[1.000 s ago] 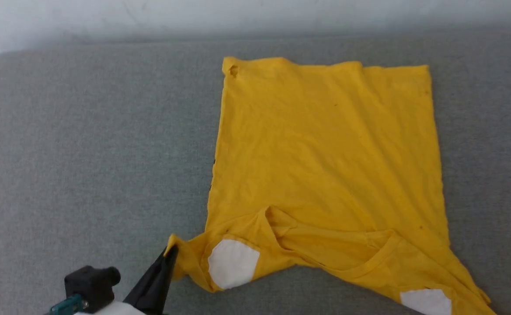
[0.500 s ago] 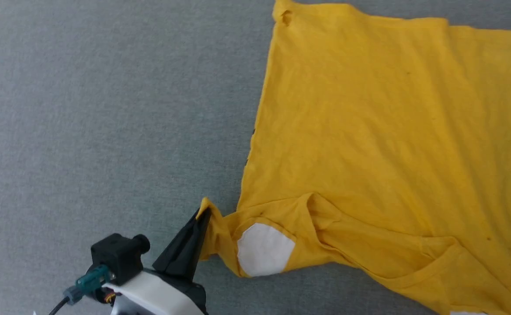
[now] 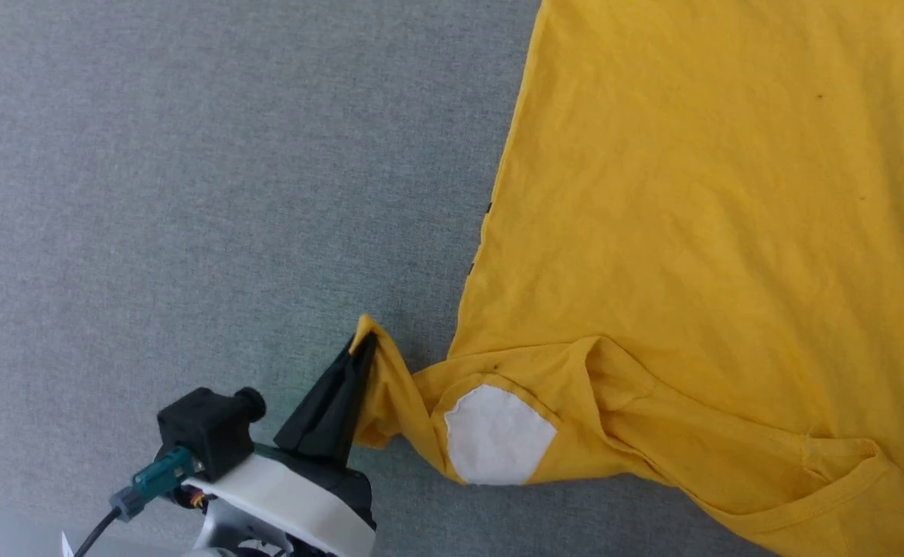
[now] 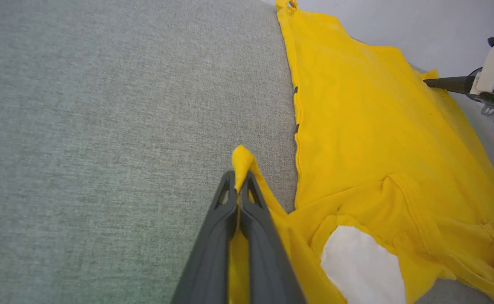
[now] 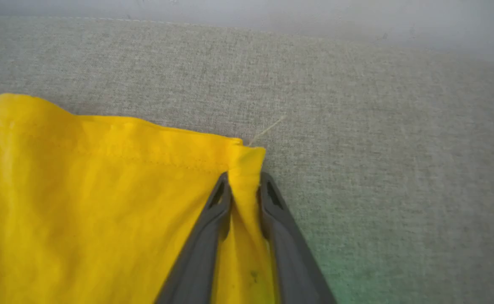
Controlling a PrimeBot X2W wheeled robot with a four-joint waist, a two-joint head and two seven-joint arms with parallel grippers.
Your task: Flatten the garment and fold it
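One yellow garment [image 3: 691, 232] lies mostly spread on a grey upholstered surface [image 3: 189, 193], its near sleeve twisted beside one white patch [image 3: 498, 433]. The left gripper [image 3: 364, 344] is clamped tight on the sleeve tip [image 4: 241, 158]. The right gripper [image 5: 243, 179] straddles a hem corner [image 5: 249, 158], fingers slightly apart (a firm hold cannot be confirmed). Drawing both corners apart, low and evenly, should flatten the cloth without dragging it. The count: one shirt, two grippers.
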